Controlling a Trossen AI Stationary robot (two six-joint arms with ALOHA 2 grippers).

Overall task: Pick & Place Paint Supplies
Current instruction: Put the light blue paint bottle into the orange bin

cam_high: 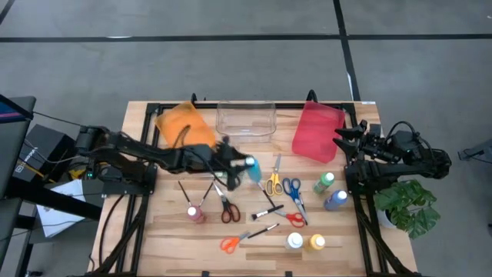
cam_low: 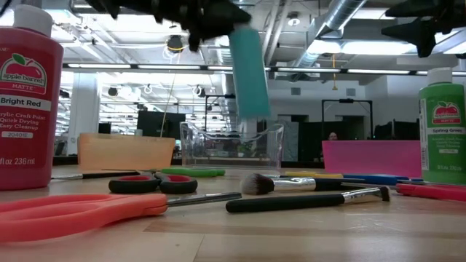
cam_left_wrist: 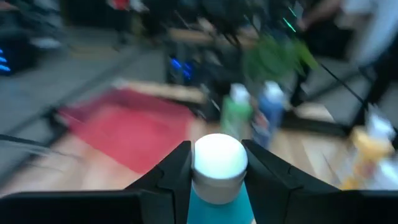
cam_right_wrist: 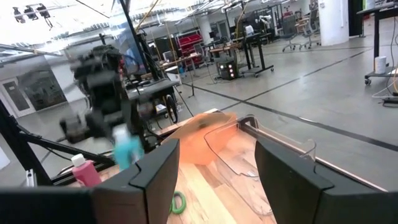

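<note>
We hold the blue paint bottle (cam_high: 251,171) up in the air, near the middle of the counter (cam_high: 173,231).

The left gripper (cam_high: 240,164) has its fingers (cam_left_wrist: 171,171) tight on the bottle's neck, under the white cap. We should keep it steady and carry it gently to a bin. The clear bin (cam_high: 246,119) is just beyond, with the orange bin (cam_high: 184,123) on its left and the red bin (cam_high: 317,129) on its right. Scissors and brushes lie below. The right gripper (cam_high: 344,141) waits by the red bin, fingers half open.
</note>
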